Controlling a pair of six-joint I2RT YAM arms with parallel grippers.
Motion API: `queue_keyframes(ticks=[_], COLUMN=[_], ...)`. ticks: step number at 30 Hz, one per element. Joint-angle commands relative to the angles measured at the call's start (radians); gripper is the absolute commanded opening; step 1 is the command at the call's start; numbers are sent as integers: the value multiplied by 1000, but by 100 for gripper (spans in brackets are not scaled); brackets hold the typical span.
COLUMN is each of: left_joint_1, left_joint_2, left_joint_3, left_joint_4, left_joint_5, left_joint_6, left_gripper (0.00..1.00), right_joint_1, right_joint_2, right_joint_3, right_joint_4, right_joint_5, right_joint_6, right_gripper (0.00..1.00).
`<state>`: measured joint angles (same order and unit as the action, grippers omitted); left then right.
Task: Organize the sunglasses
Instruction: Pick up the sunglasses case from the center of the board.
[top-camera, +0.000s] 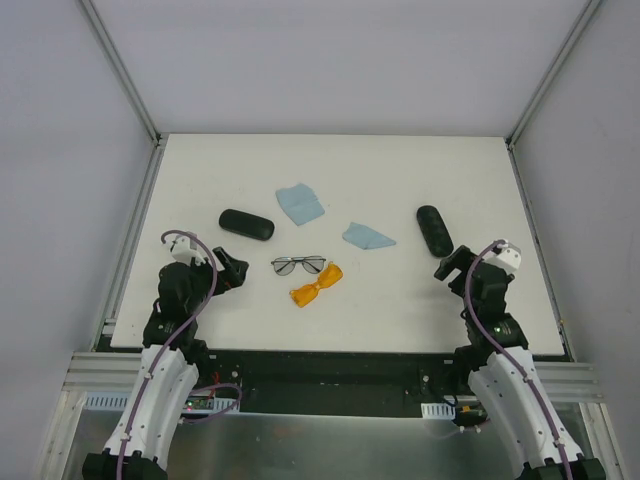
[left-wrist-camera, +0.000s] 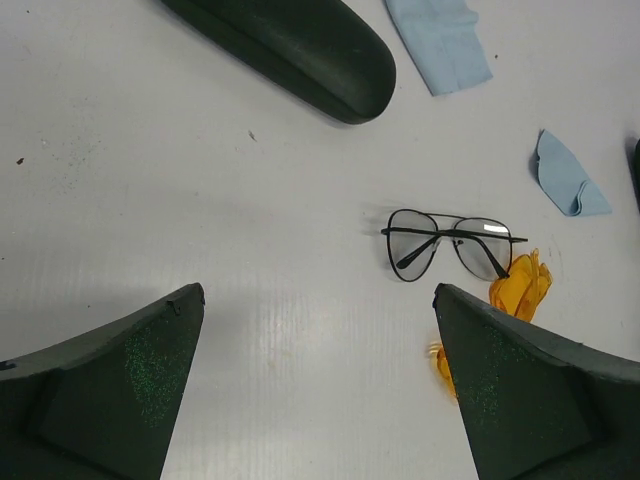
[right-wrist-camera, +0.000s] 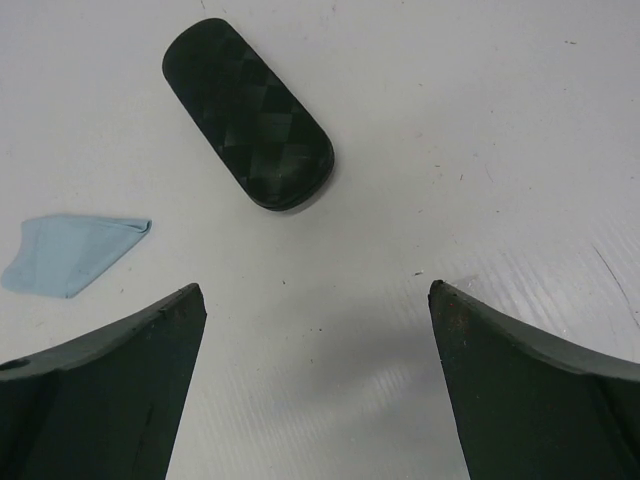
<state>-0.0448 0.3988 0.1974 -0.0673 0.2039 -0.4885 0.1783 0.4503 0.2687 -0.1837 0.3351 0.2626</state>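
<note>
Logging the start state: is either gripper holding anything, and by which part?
Nothing is held. The left gripper and right gripper are open; the wire-framed sunglasses and orange sunglasses lie untouched on the table.

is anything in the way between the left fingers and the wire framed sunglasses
Nothing visible. Only bare table lies between the left gripper, its fingers open, and the wire-framed sunglasses. The orange sunglasses lie close beside them, not between.
</note>
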Motion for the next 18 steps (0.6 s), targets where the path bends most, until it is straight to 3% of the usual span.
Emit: queue_keyframes(ticks=[1,4,9,14,18], left_joint_1=[3,3,10,17,17], left_joint_2=[18,25,28,93,230], left_joint_3=[5,16,56,80,204], left_joint_4=[9,-6,-135,-144,-216], left_joint_5=[-31,-56,-265,-258,-271], left_joint_6=[-22,-31,-148,-228,-288], left_gripper=[99,99,99,99,99], right_joint_1=[-5,-3,-3,-3,-3], right_joint_2=[27,21,-30,-73,-50], right_joint_3=[24,36,46,27,40], right_joint_4=[10,-5,-60,-52,-83], right_joint_5=[53,53,68,39,76], right_joint_6=[16,39,131,70,78], right_gripper=[96,96,96,96,96])
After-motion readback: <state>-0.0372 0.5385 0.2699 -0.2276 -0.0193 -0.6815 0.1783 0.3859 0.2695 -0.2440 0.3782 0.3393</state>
